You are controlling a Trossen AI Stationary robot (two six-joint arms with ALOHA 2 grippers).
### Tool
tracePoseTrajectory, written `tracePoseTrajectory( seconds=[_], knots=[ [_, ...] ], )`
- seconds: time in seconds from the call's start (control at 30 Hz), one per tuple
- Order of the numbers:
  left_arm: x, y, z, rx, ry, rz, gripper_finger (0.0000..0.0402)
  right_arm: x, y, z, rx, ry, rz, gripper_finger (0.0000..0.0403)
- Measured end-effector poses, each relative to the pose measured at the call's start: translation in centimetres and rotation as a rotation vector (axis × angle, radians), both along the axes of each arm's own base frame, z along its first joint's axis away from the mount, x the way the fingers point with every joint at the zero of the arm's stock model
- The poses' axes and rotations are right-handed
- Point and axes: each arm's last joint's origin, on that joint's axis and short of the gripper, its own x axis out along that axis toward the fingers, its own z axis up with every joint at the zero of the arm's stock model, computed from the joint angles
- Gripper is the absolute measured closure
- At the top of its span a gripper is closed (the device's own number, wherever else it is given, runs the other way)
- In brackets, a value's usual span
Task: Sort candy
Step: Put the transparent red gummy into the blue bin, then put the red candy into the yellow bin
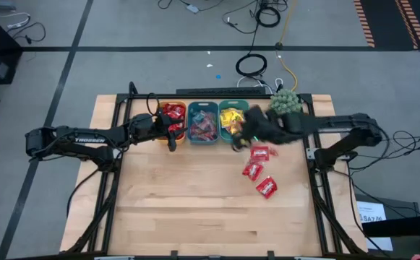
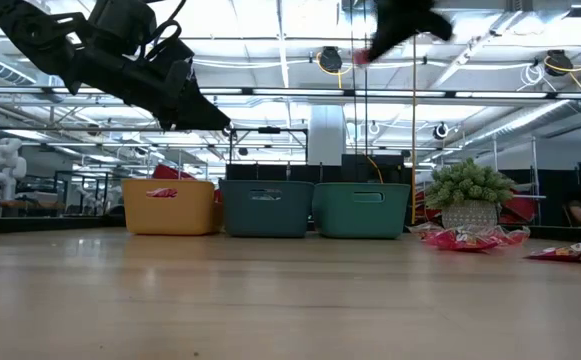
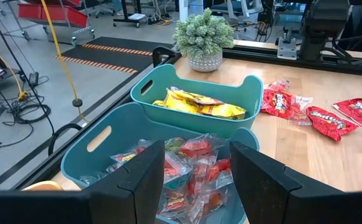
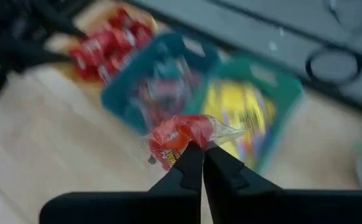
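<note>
Three bins stand in a row at the table's far edge. The orange bin [image 1: 172,118] holds red packets, the middle blue bin [image 1: 203,123] small clear-wrapped pieces [image 3: 193,163], and the teal bin [image 1: 233,119] yellow packets [image 3: 199,103]. Three red packets [image 1: 257,170] lie on the wood right of centre. My left gripper [image 3: 196,177] hangs open over the orange and blue bins [image 1: 171,136]. My right gripper [image 4: 202,160] is high above the table's near side of the teal bin [image 1: 237,141], shut on a small red piece in clear wrap [image 4: 179,137]. My right gripper pinches the small clear-wrapped red candy between its two fingertips, by the wrapper's edge nearest the fingers [image 4: 192,145]. The rest of the piece sticks out past the fingertips. It is lifted clear, high over the table [image 2: 358,57].
A green spiky plant [image 1: 285,101] in a pot stands at the far right corner, beside the teal bin. The red packets [image 2: 465,238] lie near the right arm's base. Bare wood [image 1: 195,209] fills the table's near half.
</note>
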Motion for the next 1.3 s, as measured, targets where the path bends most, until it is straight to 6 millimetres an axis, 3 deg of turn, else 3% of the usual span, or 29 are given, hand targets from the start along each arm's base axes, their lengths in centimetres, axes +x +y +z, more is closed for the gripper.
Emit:
tracePoseTrajectory(
  seconds=[0.1,0.3,0.43,0.57,0.83,1.03,1.17,1.3],
  knots=[
    [0.0,0.0,0.0,0.0,0.001,0.0,0.0212,3.1,-2.5,-0.2,-0.044,-0.002,0.078,0.0403],
    [0.0,0.0,-0.1,-0.002,0.008,0.0,0.0212,8.2,-7.3,-4.1,-0.03,0.034,0.169,0.0403],
    [0.0,0.0,-0.1,-0.003,0.008,0.0,0.0212,10.3,-9.2,-7.1,0.036,0.072,0.269,0.04],
    [0.0,0.0,-0.1,-0.004,0.009,-0.005,0.0212,11.5,-10.1,-8.6,0.116,0.06,0.32,0.0372],
    [0.0,-0.2,-0.1,-0.014,0.006,-0.075,0.0212,11.5,-10.8,-8.7,0.178,0.023,0.265,0.0251],
    [0.2,-0.6,-0.1,0.061,0.027,-0.174,0.0212,10.6,-10.4,-7.5,0.213,0.017,0.309,0.0168],
    [0.4,-1.6,0.0,0.111,0.035,-0.241,0.0212,8.6,-9.4,-5.6,0.238,0.055,0.3,0.0151],
    [1.1,-2.5,0.8,0.143,0.018,-0.225,0.0212,6.0,-7.0,-2.7,0.155,0.106,0.241,0.0155]
  ],
)
